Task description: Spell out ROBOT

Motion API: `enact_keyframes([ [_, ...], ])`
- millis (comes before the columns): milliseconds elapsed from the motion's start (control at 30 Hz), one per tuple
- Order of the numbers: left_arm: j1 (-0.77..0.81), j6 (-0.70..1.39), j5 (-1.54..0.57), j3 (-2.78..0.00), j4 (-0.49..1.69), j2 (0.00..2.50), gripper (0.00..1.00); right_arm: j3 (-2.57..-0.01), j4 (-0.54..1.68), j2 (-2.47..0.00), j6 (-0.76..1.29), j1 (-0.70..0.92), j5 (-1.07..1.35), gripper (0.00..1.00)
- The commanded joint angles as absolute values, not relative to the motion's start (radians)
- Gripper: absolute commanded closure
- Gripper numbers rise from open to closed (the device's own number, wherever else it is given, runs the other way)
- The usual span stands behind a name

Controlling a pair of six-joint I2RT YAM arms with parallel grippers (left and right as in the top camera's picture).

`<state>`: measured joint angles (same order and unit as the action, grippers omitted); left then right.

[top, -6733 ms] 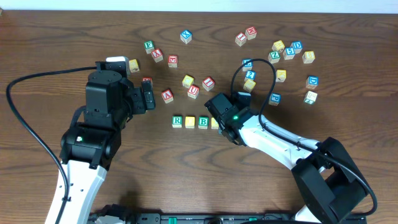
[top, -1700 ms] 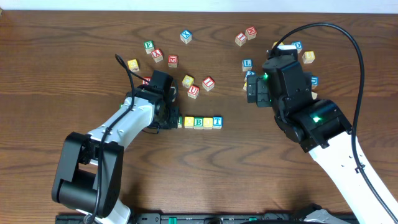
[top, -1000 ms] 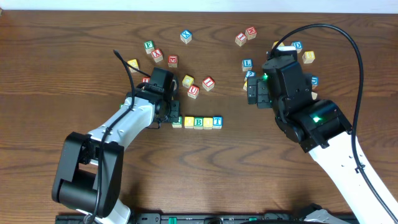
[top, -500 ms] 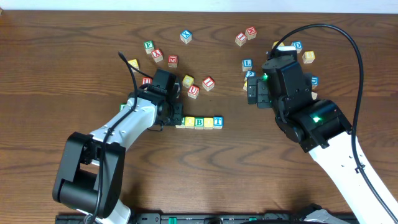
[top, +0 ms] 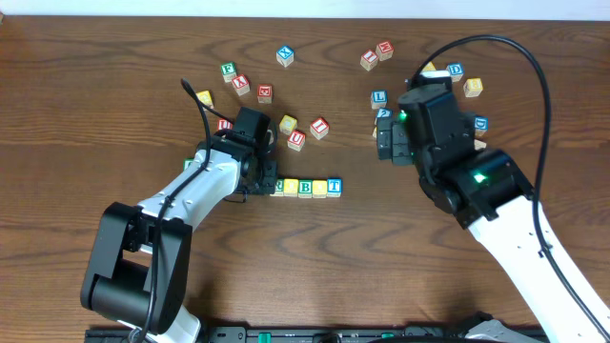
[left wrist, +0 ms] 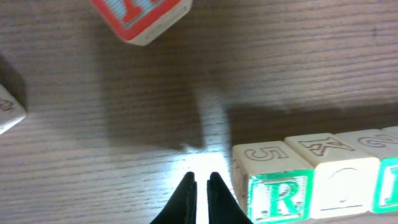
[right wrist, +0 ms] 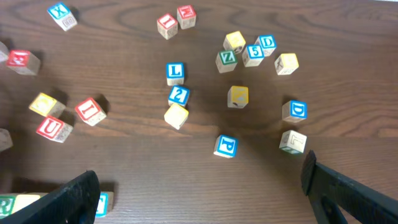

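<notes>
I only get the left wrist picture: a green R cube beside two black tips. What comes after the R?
Observer: Overhead, the row that starts with the R cube is five cubes long and ends in a blue T cube.
Visitor: Is the other arm helping?
Observer: No. The right gripper hangs wide open, off to the side of the row.
Visitor: What does its camera see?
Observer: Scattered spare cubes, among them a blue P cube lying on its own.

ROBOT cubes [top: 305, 188] lie touching, side by side, in one straight row.
</notes>
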<state>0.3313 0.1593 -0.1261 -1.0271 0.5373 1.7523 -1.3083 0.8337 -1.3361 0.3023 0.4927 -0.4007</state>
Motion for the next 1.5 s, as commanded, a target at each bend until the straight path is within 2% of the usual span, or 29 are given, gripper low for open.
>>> enact_keyframes([
  [0,0.331,0.154,-0.077,-1.029,0.554,1.73,0.92,-1.318,0.834,-1.404,0.29,0.477,-0.413,0.01],
  [100,0.331,0.154,-0.01,-1.029,0.586,1.652,0.92,-1.318,0.829,-1.465,0.291,0.477,-0.408,0.01],
  [200,0.331,0.153,0.07,-1.029,0.638,1.463,0.92,-1.318,0.793,-1.53,0.29,0.477,-0.329,0.15],
  [233,0.331,0.153,0.073,-1.029,0.652,1.366,0.74,-1.318,0.776,-1.536,0.29,0.477,-0.299,0.21],
  [267,0.331,0.153,0.073,-1.029,0.656,1.321,0.66,-1.318,0.773,-1.536,0.29,0.477,-0.292,0.28],
  [300,0.331,0.153,0.073,-1.029,0.66,1.254,0.47,-1.318,0.774,-1.536,0.29,0.477,-0.292,0.3],
  [333,0.331,0.153,0.073,-1.029,0.669,1.217,0.33,-1.318,0.775,-1.536,0.29,0.477,-0.293,0.34],
  [400,0.331,0.153,0.073,-1.029,0.691,1.162,0.25,-1.318,0.775,-1.536,0.279,0.477,-0.293,0.46],
  [467,0.331,0.153,0.073,-1.029,0.709,1.143,0.24,-1.318,0.775,-1.536,0.279,0.477,-0.292,0.62],
  [567,0.331,0.153,0.073,-1.029,0.729,1.145,0.24,-1.318,0.775,-1.536,0.279,0.477,-0.292,0.75],
  [767,0.331,0.154,0.072,-1.029,0.741,1.145,0.24,-1.318,0.777,-1.536,0.279,0.477,-0.292,0.78],
  [833,0.331,0.154,0.072,-1.029,0.741,1.145,0.23,-1.318,0.776,-1.536,0.279,0.477,-0.278,0.85],
  [867,0.331,0.154,0.072,-1.029,0.741,1.145,0.23,-1.318,0.77,-1.536,0.279,0.477,-0.249,0.97],
  [900,0.331,0.154,0.072,-1.029,0.74,1.145,0.23,-1.318,0.763,-1.536,0.28,0.477,-0.226,0.99],
  [1100,0.331,0.154,0.072,-1.029,0.74,1.145,0.23,-1.283,0.659,-1.612,0.284,0.489,-0.108,0.99],
  [1167,0.331,0.154,0.072,-1.029,0.74,1.145,0.03,-1.282,0.624,-1.665,0.284,0.498,-0.078,0.99],
  [1467,0.331,0.154,0.072,-1.029,0.74,1.145,0.01,-1.282,0.496,-1.878,0.344,0.561,-0.068,0.99],
])
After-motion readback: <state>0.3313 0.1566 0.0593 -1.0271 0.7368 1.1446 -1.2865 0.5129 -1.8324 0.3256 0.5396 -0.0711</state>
